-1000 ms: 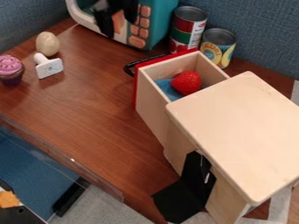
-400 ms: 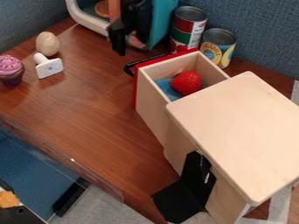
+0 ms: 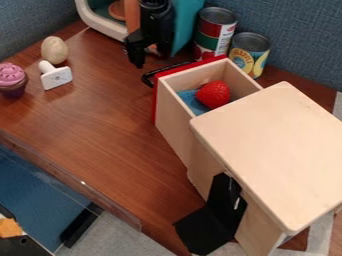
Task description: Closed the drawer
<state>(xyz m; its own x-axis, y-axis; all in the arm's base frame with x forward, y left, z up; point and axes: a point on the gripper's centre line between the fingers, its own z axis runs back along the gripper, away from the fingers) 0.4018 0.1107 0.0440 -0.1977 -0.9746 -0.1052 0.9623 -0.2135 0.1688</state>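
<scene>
Checking the camera view, you are seeing the gripper (image 3: pixel 151 59) hanging with fingers apart, near the black handle (image 3: pixel 167 68) of the open drawer (image 3: pixel 175 117). The drawer is projecting from a smooth, pale wooden cabinet (image 3: pixel 274 145) and holding a dimpled red strawberry (image 3: pixel 214 94). Printed labels (image 3: pixel 247 61) are wrapping two cylindrical cans (image 3: pixel 218 15).

Seemingly a lab: robot arm (image 3: pixel 157 21), toy cupcake (image 3: pixel 12 80)

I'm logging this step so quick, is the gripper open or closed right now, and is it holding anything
Gripper: open, nothing held, its two fingers apart.
</scene>
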